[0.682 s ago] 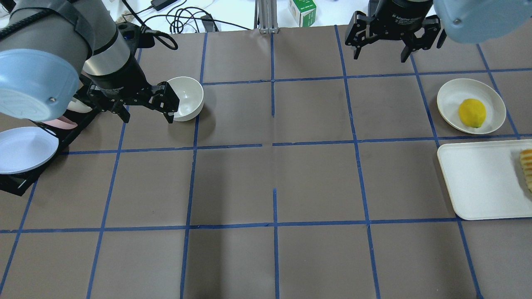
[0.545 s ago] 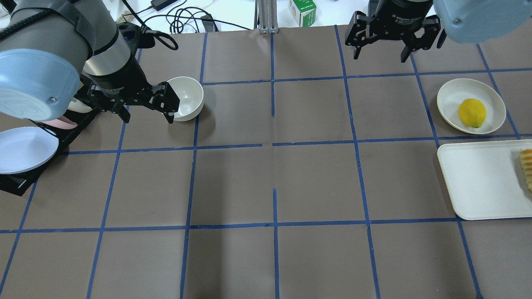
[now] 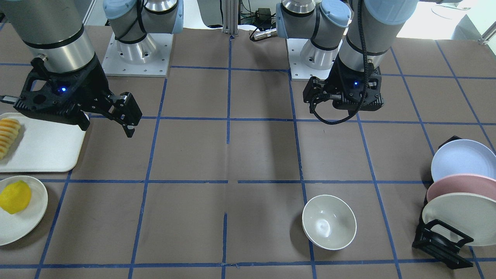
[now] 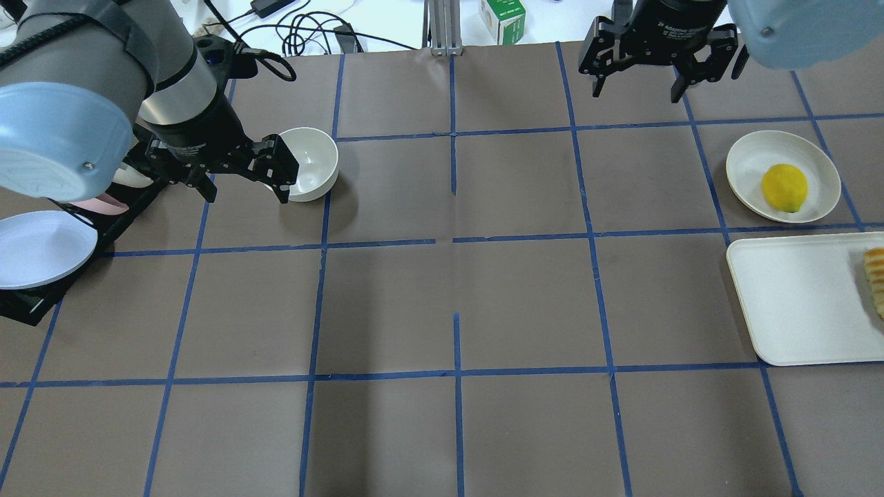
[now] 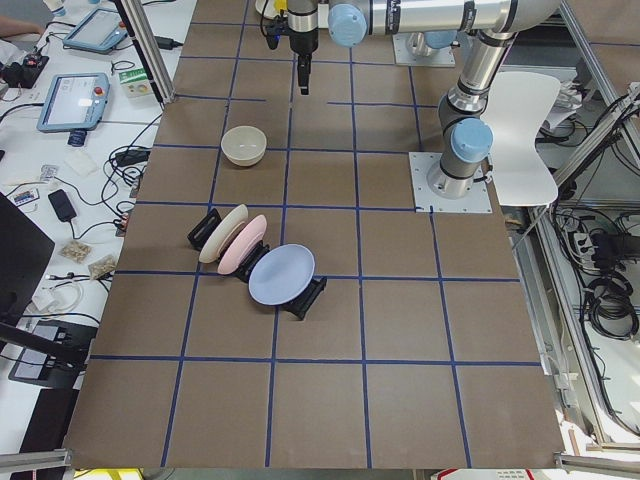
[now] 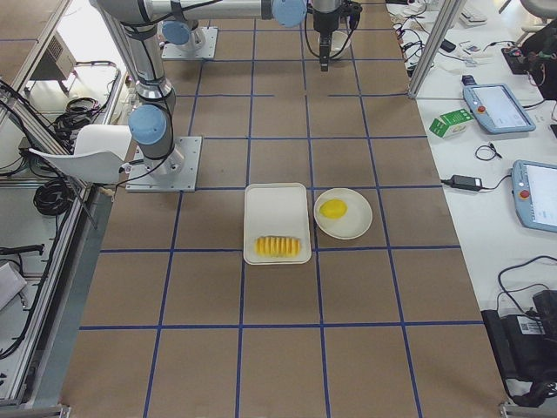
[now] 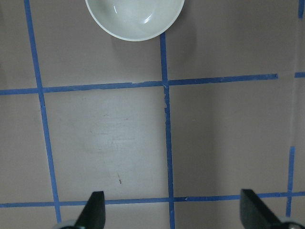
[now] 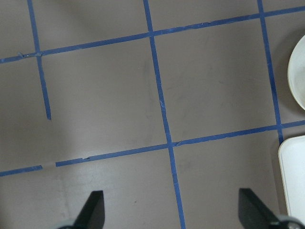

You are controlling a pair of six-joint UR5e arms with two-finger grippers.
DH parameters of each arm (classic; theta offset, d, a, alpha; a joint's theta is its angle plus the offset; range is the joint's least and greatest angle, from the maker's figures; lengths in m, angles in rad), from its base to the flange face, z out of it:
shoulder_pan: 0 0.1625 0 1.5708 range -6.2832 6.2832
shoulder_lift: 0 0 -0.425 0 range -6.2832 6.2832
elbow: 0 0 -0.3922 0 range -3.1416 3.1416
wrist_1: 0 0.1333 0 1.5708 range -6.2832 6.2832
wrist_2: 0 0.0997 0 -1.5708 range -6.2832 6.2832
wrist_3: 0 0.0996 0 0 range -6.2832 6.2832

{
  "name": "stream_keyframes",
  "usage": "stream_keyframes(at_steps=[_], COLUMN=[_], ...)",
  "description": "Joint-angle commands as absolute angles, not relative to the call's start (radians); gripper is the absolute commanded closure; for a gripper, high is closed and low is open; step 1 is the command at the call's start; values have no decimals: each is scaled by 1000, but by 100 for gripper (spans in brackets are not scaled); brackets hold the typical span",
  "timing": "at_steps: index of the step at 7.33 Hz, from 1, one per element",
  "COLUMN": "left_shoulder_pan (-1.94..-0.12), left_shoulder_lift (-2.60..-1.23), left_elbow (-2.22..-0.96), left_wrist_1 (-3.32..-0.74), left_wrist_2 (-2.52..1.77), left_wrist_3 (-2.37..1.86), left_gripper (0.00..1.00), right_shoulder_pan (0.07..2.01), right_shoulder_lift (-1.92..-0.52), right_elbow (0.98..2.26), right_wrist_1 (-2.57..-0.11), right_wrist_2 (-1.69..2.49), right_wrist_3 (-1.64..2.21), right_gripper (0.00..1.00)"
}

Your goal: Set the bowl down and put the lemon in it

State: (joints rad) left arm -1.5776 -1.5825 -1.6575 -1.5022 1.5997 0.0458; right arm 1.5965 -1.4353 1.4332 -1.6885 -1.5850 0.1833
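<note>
While the bowl (image 3: 329, 221) sits right side up on the brown table (image 3: 186, 155), the left gripper (image 7: 174, 211) hangs in the air near it, not touching it, with its two fingers wide apart. The right gripper (image 4: 635, 94) hangs up high too, and its fingers are spread wide. The lemon (image 4: 784, 188) lies on a small white plate (image 4: 749, 155), far from the bowl and just beside a white tray (image 4: 794, 297) with a ridged piece of bread.

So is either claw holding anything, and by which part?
Nothing. The left claw and right claw are open and empty; the bowl sits free on the table, the lemon on a plate.
</note>
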Motion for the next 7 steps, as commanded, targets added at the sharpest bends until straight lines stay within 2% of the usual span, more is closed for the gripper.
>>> stream_keyframes(at_steps=[1,3,4,7], left_shoulder_pan=[-1575,-1572,-1569,-1554], left_shoulder_lift=[-1580,-1583,-1588,-1604], left_elbow=[-1657,-1657,-1651,-1637], left_wrist_1=[-1500,-1497,-1490,-1459], left_wrist_2=[1600,1600,1597,1598], left_wrist_3=[54,55,55,52], left_gripper=[0,0,0,0], right_shoulder_pan=[1597,1560,1478,1174], right_shoulder_lift=[-1437,-1428,-1428,-1381], right_elbow=[1434,1428,1427,1434], right_wrist_1=[-1689,-1669,-1636,-1638], right_wrist_2=[-1585,-1603,-1603,-1598], right_wrist_3=[184,146,118,-342], right_gripper=[0,0,0,0])
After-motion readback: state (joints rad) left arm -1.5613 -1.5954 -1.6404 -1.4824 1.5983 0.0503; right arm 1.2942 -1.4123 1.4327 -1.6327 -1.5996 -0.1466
